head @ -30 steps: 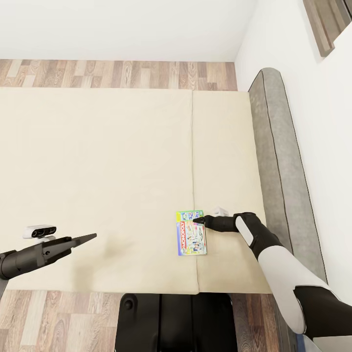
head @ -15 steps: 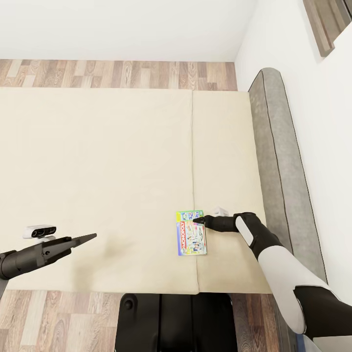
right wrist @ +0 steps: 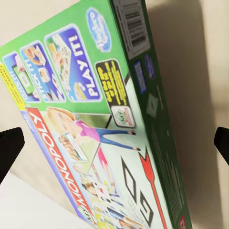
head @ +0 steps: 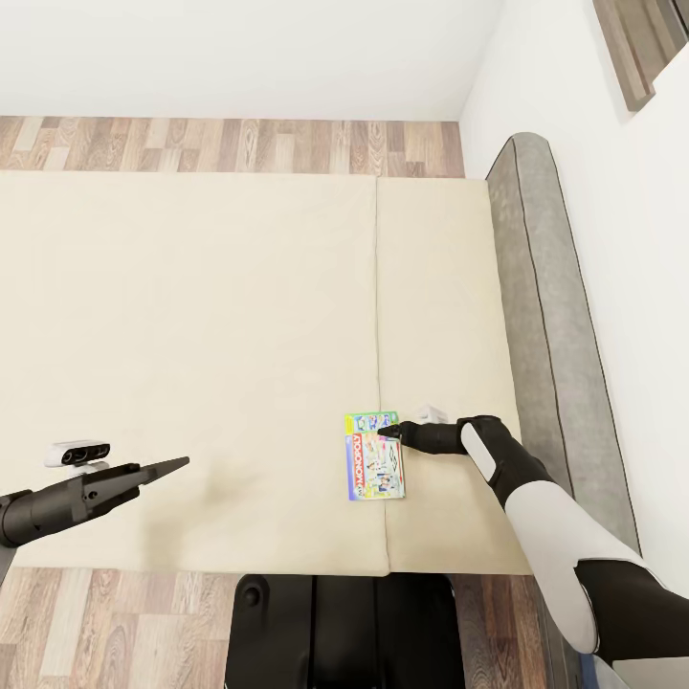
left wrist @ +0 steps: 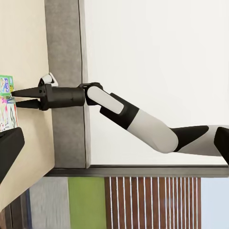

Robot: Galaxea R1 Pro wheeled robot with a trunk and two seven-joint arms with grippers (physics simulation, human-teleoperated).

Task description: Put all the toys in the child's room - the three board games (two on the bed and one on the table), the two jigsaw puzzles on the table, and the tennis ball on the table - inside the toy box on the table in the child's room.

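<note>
Green-lidded game (head: 374, 455) lies flat just ahead of my spread right claw (head: 387, 432); thin, stiff, probably light, so I'd pinch its near edge.

Right end effector (left wrist: 13, 96) at board game (left wrist: 5, 102)

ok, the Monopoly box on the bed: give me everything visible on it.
The board game is a thin flat rectangular box, apparently cardboard, with a green upper lid, a red MONOPOLY strip along one long side, cartoon figures and a "PLAY IT!" panel; a barcode is on one edge. It lies flat on the beige bed, across the mattress seam near the foot edge. The right gripper is at its far short end, fingers spread around it; contact is unclear.
</note>
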